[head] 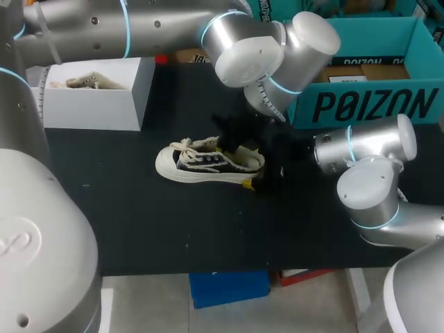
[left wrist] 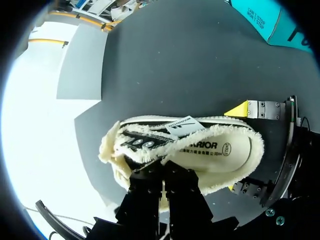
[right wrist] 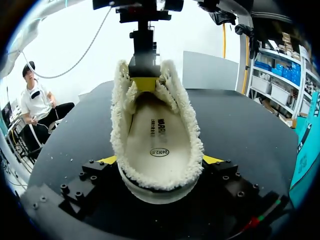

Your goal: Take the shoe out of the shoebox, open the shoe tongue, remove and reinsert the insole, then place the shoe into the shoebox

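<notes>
One step is complete: the shoe (head: 208, 163) is out of the shoebox (head: 368, 104), its heel clamped between my right gripper's (right wrist: 160, 162) fingers. My left gripper (left wrist: 162, 170) is clenched on its opening. The insole (right wrist: 157, 135) lies inside, so I judge removal, reinsertion and reboxing outstanding.

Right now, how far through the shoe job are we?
Done: the shoe is out of the shoebox, on the table. In hand: right gripper clamps the heel, left gripper pinches the tongue, so tongue-opening is underway. Remaining: insole sits in the shoe, whether already reinserted I cannot tell; then shoe back in the box.
</notes>
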Available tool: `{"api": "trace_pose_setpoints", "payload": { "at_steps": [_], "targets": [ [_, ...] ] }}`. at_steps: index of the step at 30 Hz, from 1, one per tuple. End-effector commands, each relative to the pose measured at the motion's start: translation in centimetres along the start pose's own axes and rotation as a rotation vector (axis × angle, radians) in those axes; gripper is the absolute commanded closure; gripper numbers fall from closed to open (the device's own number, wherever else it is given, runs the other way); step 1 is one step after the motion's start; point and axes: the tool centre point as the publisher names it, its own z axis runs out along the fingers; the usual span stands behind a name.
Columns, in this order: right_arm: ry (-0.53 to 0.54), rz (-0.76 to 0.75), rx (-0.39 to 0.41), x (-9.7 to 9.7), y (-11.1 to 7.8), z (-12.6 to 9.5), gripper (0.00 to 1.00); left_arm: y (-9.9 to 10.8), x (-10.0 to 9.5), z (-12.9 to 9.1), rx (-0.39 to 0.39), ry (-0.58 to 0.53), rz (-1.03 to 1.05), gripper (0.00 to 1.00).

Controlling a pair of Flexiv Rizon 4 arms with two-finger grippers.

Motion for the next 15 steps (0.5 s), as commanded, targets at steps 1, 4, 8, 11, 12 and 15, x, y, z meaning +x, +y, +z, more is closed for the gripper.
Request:
{"api": "trace_pose_setpoints", "payload": {
  "at_steps": [1, 4, 8, 11, 12, 15],
  "targets": [
    [-0.001, 0.001, 0.000, 0.0, -0.5, 0.5, 1.00, 0.3, -0.9, -0.7, 0.015, 0.016, 0.002, 1.00],
    [-0.001, 0.001, 0.000, 0.0, -0.5, 0.5, 1.00, 0.3, -1.4, -1.3, 0.024, 0.032, 0.000, 1.00],
    [-0.001, 0.001, 0.000, 0.0, -0.5, 0.5, 1.00, 0.2, -2.1, -1.8, 0.032, 0.049, -0.006, 1.00],
    [-0.001, 0.001, 0.000, 0.0, -0.5, 0.5, 1.00, 0.2, -2.7, -2.1, 0.041, 0.059, -0.015, 1.00],
    [-0.001, 0.001, 0.000, 0.0, -0.5, 0.5, 1.00, 0.1, -2.9, -2.2, 0.042, 0.063, -0.017, 1.00],
    [-0.001, 0.001, 0.000, 0.0, -0.5, 0.5, 1.00, 0.1, -3.5, -2.4, 0.047, 0.071, -0.028, 1.00]
  ]
}}
